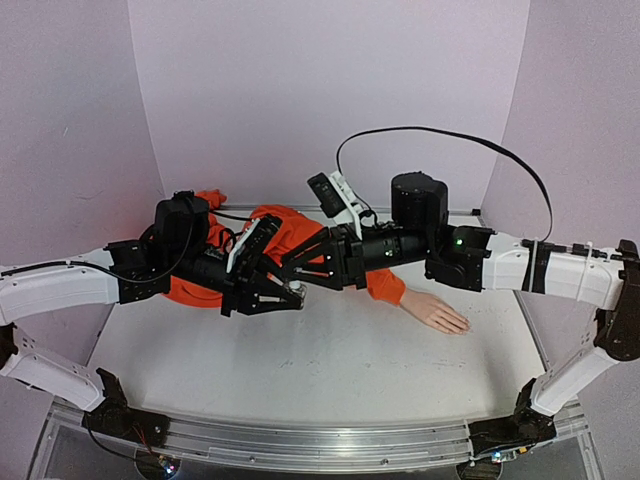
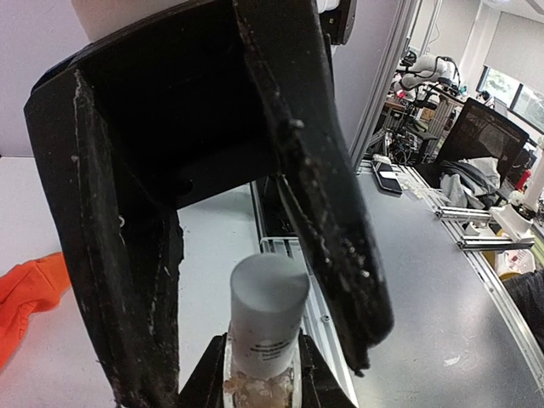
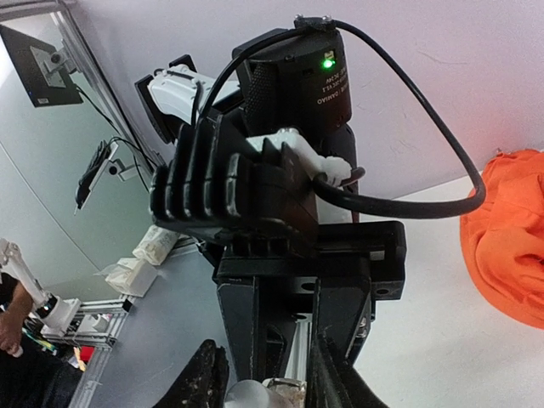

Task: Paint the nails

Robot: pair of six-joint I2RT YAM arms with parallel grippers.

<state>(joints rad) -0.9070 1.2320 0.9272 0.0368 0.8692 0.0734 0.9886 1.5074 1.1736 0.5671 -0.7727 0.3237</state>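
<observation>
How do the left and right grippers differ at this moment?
The left gripper is shut on the small bottle; the right gripper is open, its fingers spread either side of the grey cap. The left reaches in from the left, the right from the right. Both are black, two-fingered, and away from the mannequin hand.

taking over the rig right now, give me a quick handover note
Left claw: shut on the small clear bottle, grey cap on.
Right claw: open, fingers either side of the cap, not gripping it.
Mannequin hand: flat on the table, right of centre, apart from both claws; nails too small to judge.
Done: bottle gripped. Left: uncap, paint the nails.
</observation>
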